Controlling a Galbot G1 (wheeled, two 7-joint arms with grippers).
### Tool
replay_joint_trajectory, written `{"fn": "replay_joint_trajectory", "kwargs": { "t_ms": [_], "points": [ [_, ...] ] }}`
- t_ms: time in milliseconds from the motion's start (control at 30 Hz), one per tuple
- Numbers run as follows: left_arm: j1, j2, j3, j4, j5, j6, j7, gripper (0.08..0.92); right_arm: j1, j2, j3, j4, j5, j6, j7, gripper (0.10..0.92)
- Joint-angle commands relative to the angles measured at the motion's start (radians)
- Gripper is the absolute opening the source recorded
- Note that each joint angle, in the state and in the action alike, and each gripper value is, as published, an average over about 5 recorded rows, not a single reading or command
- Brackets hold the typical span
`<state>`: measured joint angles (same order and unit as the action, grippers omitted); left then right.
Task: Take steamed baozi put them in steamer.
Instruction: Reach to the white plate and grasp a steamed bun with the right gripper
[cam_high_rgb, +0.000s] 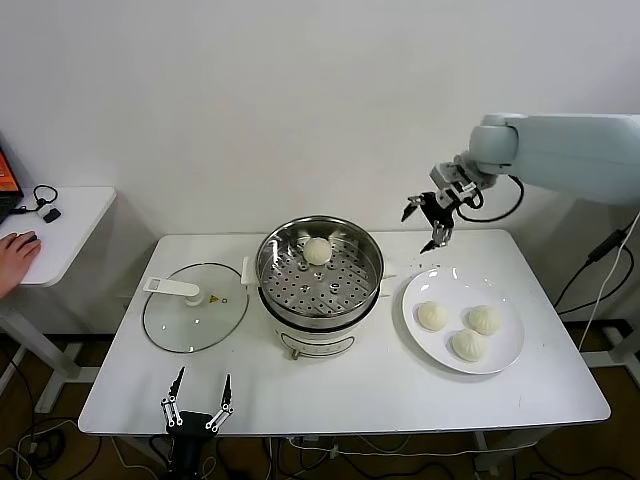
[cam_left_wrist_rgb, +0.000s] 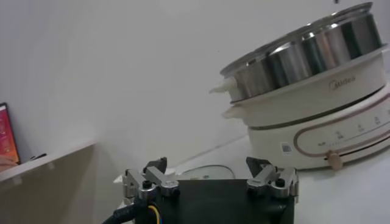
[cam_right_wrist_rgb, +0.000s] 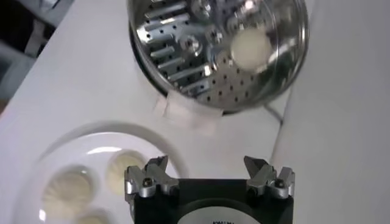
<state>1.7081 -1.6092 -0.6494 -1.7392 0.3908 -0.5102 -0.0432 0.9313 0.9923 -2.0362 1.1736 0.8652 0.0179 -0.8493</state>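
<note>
The steel steamer (cam_high_rgb: 320, 275) stands mid-table with one baozi (cam_high_rgb: 317, 250) on its perforated tray, toward the far side; the right wrist view shows that baozi (cam_right_wrist_rgb: 251, 47) inside the steamer (cam_right_wrist_rgb: 183, 67). Three baozi lie on a white plate (cam_high_rgb: 505, 355): one at the left (cam_high_rgb: 432, 315), one at the right (cam_high_rgb: 485, 319), one nearest (cam_high_rgb: 469, 345). My right gripper (cam_high_rgb: 425, 222) hangs open and empty in the air between the steamer's far right rim and the plate (cam_right_wrist_rgb: 73, 146). My left gripper (cam_high_rgb: 198, 398) is parked open at the table's front edge.
A glass lid (cam_high_rgb: 195, 307) with a white handle lies flat left of the steamer. A side table (cam_high_rgb: 60, 225) at the far left carries a person's hand on a mouse. A white wall stands close behind the table. The left wrist view shows the steamer's white base (cam_left_wrist_rgb: 317, 128).
</note>
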Motion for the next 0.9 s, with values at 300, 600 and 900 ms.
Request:
{"fn": "replay_joint_trajectory", "kwargs": {
  "t_ms": [300, 600, 900],
  "points": [
    [0.008, -0.049, -0.011, 0.009, 0.001, 0.001, 0.001, 0.823, -0.22, -0.046, 0.104, -0.042, 0.025, -0.269, -0.097, 0.823],
    [0.009, -0.049, -0.023, 0.013, 0.003, 0.003, 0.003, 0.823, -0.348, -0.017, 0.158, -0.164, -0.115, -0.207, -0.178, 0.823],
    [0.002, -0.049, -0.025, 0.025, 0.002, 0.0, 0.003, 0.823, -0.432, -0.01, 0.206, -0.188, -0.202, -0.225, -0.128, 0.823]
  ]
}}
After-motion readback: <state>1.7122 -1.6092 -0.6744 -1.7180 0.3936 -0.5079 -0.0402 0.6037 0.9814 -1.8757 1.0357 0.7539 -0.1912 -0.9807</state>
